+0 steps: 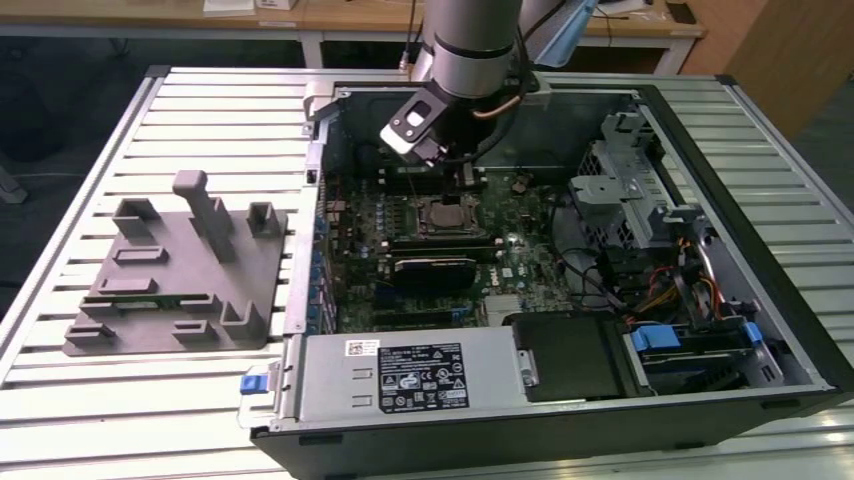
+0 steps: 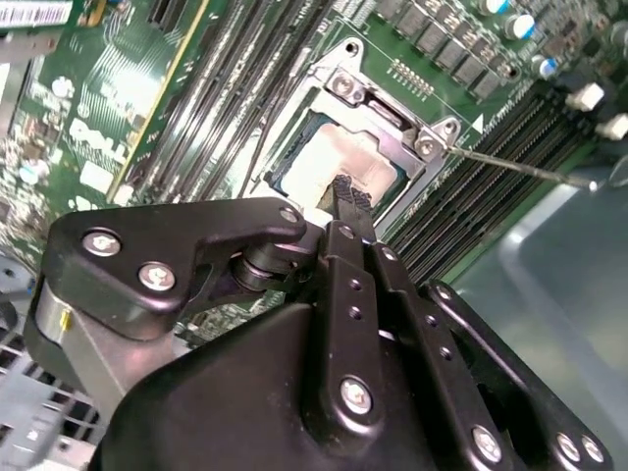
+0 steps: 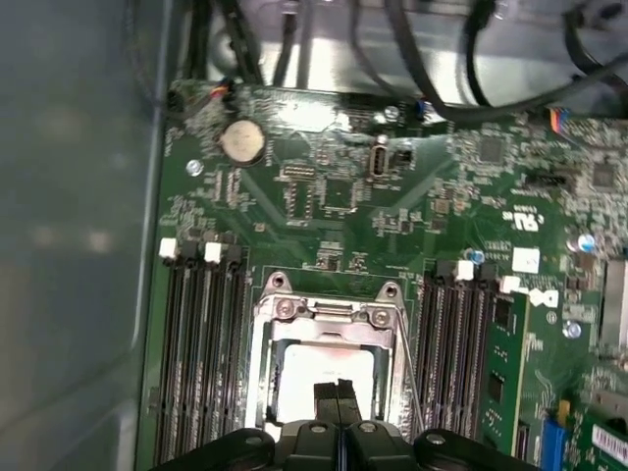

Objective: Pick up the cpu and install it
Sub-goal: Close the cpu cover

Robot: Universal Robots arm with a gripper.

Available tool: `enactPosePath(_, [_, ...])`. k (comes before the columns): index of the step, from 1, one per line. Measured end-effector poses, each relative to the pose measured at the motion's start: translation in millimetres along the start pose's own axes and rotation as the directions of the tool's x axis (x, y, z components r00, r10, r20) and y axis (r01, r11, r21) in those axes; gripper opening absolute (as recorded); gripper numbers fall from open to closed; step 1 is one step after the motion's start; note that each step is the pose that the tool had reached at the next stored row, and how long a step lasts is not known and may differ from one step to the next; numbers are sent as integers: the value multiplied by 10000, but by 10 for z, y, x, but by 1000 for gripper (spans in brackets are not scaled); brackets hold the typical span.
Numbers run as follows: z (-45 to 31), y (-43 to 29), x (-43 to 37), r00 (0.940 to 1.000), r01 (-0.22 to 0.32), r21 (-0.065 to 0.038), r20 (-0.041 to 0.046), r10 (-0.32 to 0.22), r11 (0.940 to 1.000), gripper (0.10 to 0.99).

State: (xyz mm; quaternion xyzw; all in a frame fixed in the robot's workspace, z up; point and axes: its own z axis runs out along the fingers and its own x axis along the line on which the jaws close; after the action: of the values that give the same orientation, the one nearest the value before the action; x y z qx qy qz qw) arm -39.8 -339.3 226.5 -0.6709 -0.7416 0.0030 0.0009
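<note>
1. Black two-finger gripper (image 3: 337, 391) is clenched, jaws pressed together w/ nothing between
2. Small flat square silver-grey metal cpu (image 2: 329, 167) lies in the metal-framed mobo socket (image 3: 329, 312), right under the tips; contact I can't tell
3. My read: light, stiff, slick top, fragile underside, so grip opposite edges

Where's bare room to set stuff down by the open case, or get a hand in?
Bare slatted table on the near and far sides of the grey fixture tray, at the exterior view's left of the case. Crowded inside: the claw hangs over the cpu, memory slots flank it, cables fill the exterior view's right.
</note>
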Motion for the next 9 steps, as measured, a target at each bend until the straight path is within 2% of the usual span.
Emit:
enactPosePath(5, [0, 0, 0, 9958, 914, -2, 5, -914, 9958, 106])
enactPosePath(9, [1, 0, 0, 9864, 1645, -4, 9, -1645, 9864, 106])
